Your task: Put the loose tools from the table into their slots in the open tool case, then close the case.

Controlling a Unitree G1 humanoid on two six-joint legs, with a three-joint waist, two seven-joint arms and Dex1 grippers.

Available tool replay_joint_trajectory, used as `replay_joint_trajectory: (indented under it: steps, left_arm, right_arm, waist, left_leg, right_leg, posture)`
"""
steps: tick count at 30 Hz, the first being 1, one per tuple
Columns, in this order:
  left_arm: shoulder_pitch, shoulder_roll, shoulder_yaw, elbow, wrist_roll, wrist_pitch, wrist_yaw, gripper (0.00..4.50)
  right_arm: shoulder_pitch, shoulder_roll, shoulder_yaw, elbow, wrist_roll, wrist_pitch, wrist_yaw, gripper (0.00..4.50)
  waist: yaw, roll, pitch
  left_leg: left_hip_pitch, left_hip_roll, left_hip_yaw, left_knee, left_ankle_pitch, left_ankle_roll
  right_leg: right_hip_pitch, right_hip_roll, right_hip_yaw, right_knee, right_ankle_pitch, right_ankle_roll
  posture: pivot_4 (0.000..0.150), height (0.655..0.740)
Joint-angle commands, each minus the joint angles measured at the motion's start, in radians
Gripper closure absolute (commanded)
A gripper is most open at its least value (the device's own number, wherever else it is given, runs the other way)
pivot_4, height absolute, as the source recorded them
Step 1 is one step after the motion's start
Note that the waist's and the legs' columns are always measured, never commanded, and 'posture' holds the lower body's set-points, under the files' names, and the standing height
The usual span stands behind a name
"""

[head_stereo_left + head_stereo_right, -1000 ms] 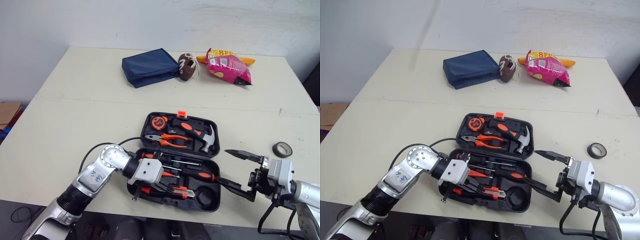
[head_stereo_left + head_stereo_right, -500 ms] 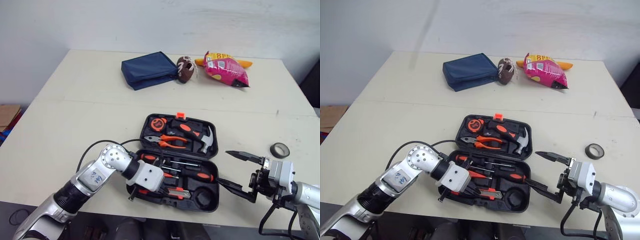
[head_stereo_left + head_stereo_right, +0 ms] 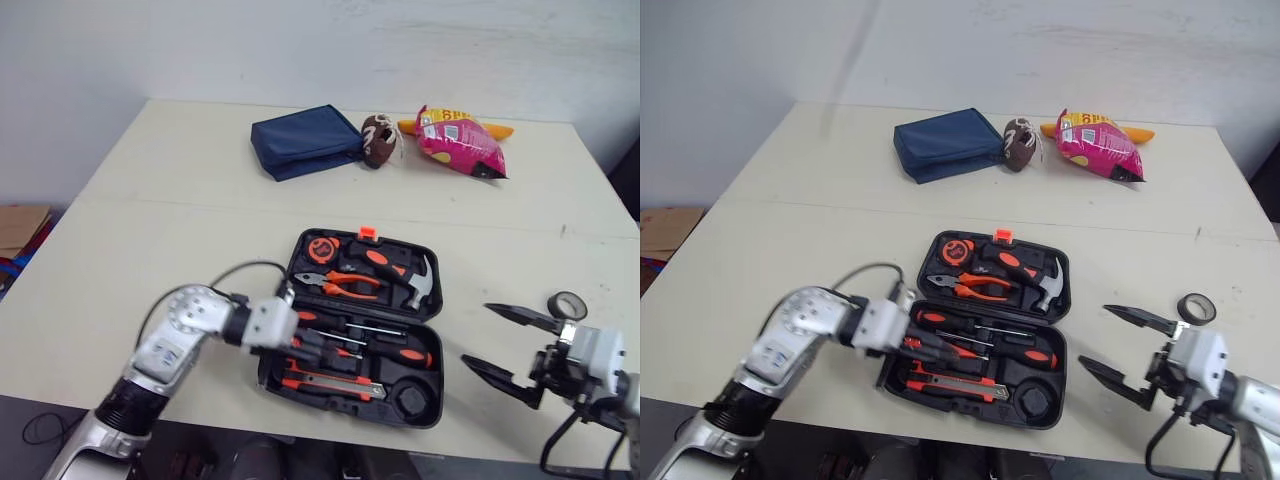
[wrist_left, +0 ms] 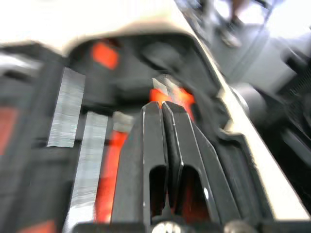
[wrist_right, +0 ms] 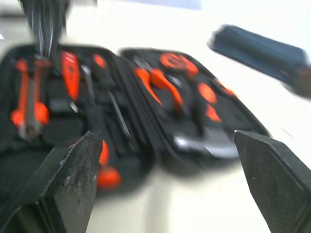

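Observation:
The black tool case (image 3: 430, 330) lies open near the table's front edge. Its far half holds orange pliers (image 3: 345, 282), a hammer (image 3: 405, 278) and a tape measure (image 3: 320, 246). The near half holds screwdrivers (image 3: 385, 350) and an orange utility knife (image 3: 325, 380). A loose black tape roll (image 3: 565, 303) lies on the table to the case's right. My left gripper (image 3: 308, 347) is shut with nothing in it, its fingers (image 4: 163, 126) low over the near half's left end. My right gripper (image 3: 478, 335) stands open just right of the case, short of the tape roll, with the case ahead of its fingertips (image 5: 73, 160).
A blue pouch (image 3: 305, 140), a small brown football (image 3: 378, 138) and a pink snack bag (image 3: 458, 140) lie along the table's far side. A round recess (image 3: 413, 398) sits in the case's front right corner. The table's front edge runs close under both grippers.
The left gripper has drawn back to the left, from the case's front row toward its left end. The right gripper has moved right, away from the case. The camera has shifted slightly.

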Motion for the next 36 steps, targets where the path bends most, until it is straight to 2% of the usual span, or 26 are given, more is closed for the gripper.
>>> replay_joint_trajectory:
  steps: [1, 4, 5, 8, 9, 12, 14, 18, 26, 32, 36]
  left_arm:
    - [0.016, 0.079, 0.104, -0.053, -0.069, 0.081, 0.003, 4.44]
    - [0.048, 0.118, 0.233, -0.016, -0.154, 0.185, 0.061, 4.44]
    - [0.055, 0.125, 0.276, 0.009, -0.171, 0.209, 0.083, 3.94]
    - [0.055, 0.139, 0.383, 0.171, -0.116, 0.123, 0.130, 2.80]
    - [0.052, 0.143, 0.406, 0.220, -0.103, 0.099, 0.136, 2.24]
    - [0.082, 0.210, 0.451, 0.408, -0.037, 0.013, 0.114, 1.01]
    - [0.106, 0.238, 0.493, 0.503, -0.024, -0.015, 0.127, 0.04]
    - [0.111, 0.262, 0.549, 0.615, -0.003, -0.097, 0.155, 0.04]
    - [0.040, 0.260, 0.562, 0.715, 0.041, -0.160, 0.245, 0.04]
    - [0.010, 0.223, 0.518, 0.551, -0.006, -0.073, 0.209, 0.04]
    - [-0.018, 0.184, 0.481, 0.391, -0.054, 0.025, 0.205, 0.04]
  right_arm:
    - [0.058, -0.020, -0.143, 0.025, 0.023, -0.045, 0.017, 0.00]
    - [0.108, -0.016, -0.277, 0.140, 0.011, -0.092, 0.002, 0.00]
    - [0.131, -0.015, -0.315, 0.189, -0.001, -0.122, 0.014, 0.00]
    - [0.174, 0.011, -0.413, 0.336, -0.018, -0.193, -0.015, 0.00]
    - [0.180, 0.020, -0.433, 0.371, -0.017, -0.208, -0.032, 0.00]
    - [0.226, 0.050, -0.491, 0.479, -0.025, -0.272, -0.055, 0.00]
    - [0.251, 0.072, -0.530, 0.538, -0.021, -0.303, -0.092, 0.00]
    - [0.285, 0.106, -0.554, 0.578, -0.009, -0.324, -0.138, 0.00]
    - [0.289, 0.149, -0.514, 0.584, -0.031, -0.335, -0.229, 0.00]
    - [0.236, 0.110, -0.448, 0.464, -0.038, -0.259, -0.287, 0.00]
    - [0.212, 0.012, -0.415, 0.383, -0.084, -0.074, -0.368, 0.00]
  waist:
    - [-0.004, 0.001, 0.001]
    - [-0.007, 0.001, 0.002]
    - [-0.005, 0.001, 0.002]
    - [0.000, 0.000, 0.003]
    - [-0.001, 0.000, 0.003]
    - [-0.003, 0.000, 0.003]
    - [-0.008, 0.000, 0.003]
    - [-0.011, -0.001, 0.004]
    - [-0.004, -0.001, 0.004]
    - [-0.009, 0.000, 0.005]
    - [-0.008, 0.001, 0.005]
  left_leg:
    - [0.000, 0.000, 0.000, 0.000, 0.000, -0.001]
    - [0.001, 0.000, 0.001, -0.002, 0.000, -0.003]
    - [0.001, 0.000, 0.001, -0.002, 0.000, -0.003]
    - [0.001, 0.000, 0.001, -0.004, -0.002, -0.002]
    - [0.001, 0.000, 0.000, -0.004, -0.002, -0.002]
    - [0.002, 0.000, 0.001, -0.006, -0.002, -0.002]
    - [0.003, 0.000, 0.002, -0.009, -0.003, -0.001]
    - [0.004, 0.000, 0.002, -0.012, -0.005, -0.002]
    - [0.005, 0.000, 0.002, -0.012, -0.007, -0.004]
    - [0.005, 0.000, 0.003, -0.012, -0.007, -0.004]
    - [0.005, 0.000, 0.003, -0.012, -0.004, -0.007]
  right_leg:
    - [0.000, 0.000, 0.000, 0.000, 0.000, 0.000]
    - [0.000, 0.000, 0.001, -0.001, -0.002, 0.001]
    - [0.000, 0.000, 0.001, -0.002, -0.002, 0.001]
    - [0.000, 0.000, 0.000, -0.004, -0.002, 0.001]
    - [0.000, 0.000, 0.000, -0.005, -0.002, 0.000]
    - [0.000, 0.000, 0.000, -0.005, -0.003, -0.001]
    - [0.000, 0.000, 0.001, -0.006, -0.003, -0.002]
    - [-0.001, -0.001, 0.000, -0.006, -0.005, -0.004]
    - [0.000, -0.002, -0.001, -0.006, -0.005, -0.004]
    - [0.000, -0.003, -0.001, -0.005, -0.005, -0.003]
    - [0.000, -0.002, -0.001, -0.005, -0.005, -0.003]
  posture:
    - [0.150, 0.7400]
    - [0.150, 0.7400]
    - [0.150, 0.7400]
    - [0.150, 0.7400]
    - [0.150, 0.7400]
    - [0.150, 0.7400]
    - [0.150, 0.7400]
    - [0.150, 0.7400]
    - [0.150, 0.7400]
    - [0.150, 0.7400]
    - [0.150, 0.7400]
